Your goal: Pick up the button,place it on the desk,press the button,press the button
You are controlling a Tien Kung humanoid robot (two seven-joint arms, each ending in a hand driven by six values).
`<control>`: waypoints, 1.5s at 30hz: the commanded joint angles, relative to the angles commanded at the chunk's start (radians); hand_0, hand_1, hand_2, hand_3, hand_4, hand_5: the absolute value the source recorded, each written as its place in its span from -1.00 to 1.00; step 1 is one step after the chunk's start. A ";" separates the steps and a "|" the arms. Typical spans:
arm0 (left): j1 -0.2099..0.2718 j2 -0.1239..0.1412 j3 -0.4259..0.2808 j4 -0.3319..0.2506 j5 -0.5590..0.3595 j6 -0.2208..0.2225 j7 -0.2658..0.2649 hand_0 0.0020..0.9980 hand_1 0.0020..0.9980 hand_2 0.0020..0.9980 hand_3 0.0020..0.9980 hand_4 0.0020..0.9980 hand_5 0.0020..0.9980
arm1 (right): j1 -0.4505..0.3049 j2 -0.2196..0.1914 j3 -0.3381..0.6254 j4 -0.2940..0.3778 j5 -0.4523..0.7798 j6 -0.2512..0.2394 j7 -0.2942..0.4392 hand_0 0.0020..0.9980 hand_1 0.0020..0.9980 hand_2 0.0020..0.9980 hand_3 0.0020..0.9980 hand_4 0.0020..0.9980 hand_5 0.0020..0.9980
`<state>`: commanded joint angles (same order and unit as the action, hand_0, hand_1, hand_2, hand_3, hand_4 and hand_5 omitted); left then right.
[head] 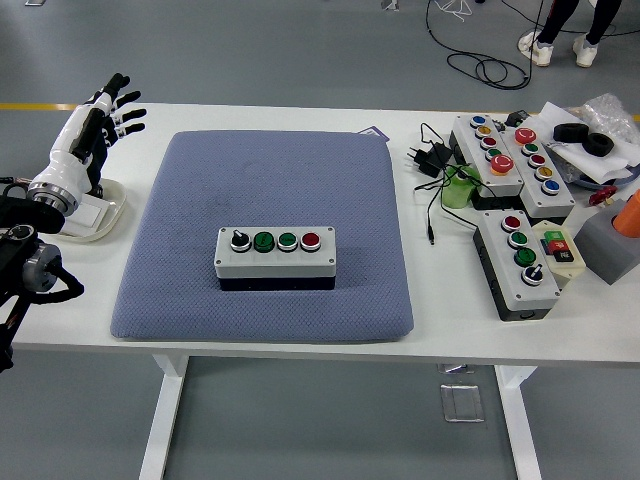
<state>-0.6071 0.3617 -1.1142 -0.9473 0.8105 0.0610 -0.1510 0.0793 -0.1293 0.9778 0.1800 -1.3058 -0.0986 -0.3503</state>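
My left hand [98, 122] stood at the upper left of the frame, fingers spread and holding nothing, raised over a white dish [100, 215] at the table's [300, 340] left edge. The button box [276, 257], grey-lidded with a black knob, two green buttons and one red, lay in the centre of the frame on the blue-grey pad [270, 180], well apart from my hand. Further button boxes [505, 155] and cables [432, 160] occupied the right of the frame.

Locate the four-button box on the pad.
In the head view, the button box sits on the blue pad, slightly left of table centre and toward the near edge, well right of the open left hand.
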 joint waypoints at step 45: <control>0.019 0.003 0.032 0.036 -0.065 -0.045 -0.016 0.70 0.76 0.91 0.94 0.47 1.00 | -0.007 0.001 0.008 0.000 -0.009 0.000 -0.002 0.29 -0.12 0.23 0.12 -0.37 -0.57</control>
<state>-0.5882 0.3647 -1.0827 -0.9118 0.7459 0.0156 -0.1672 0.0721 -0.1286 0.9860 0.1800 -1.3144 -0.0984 -0.3526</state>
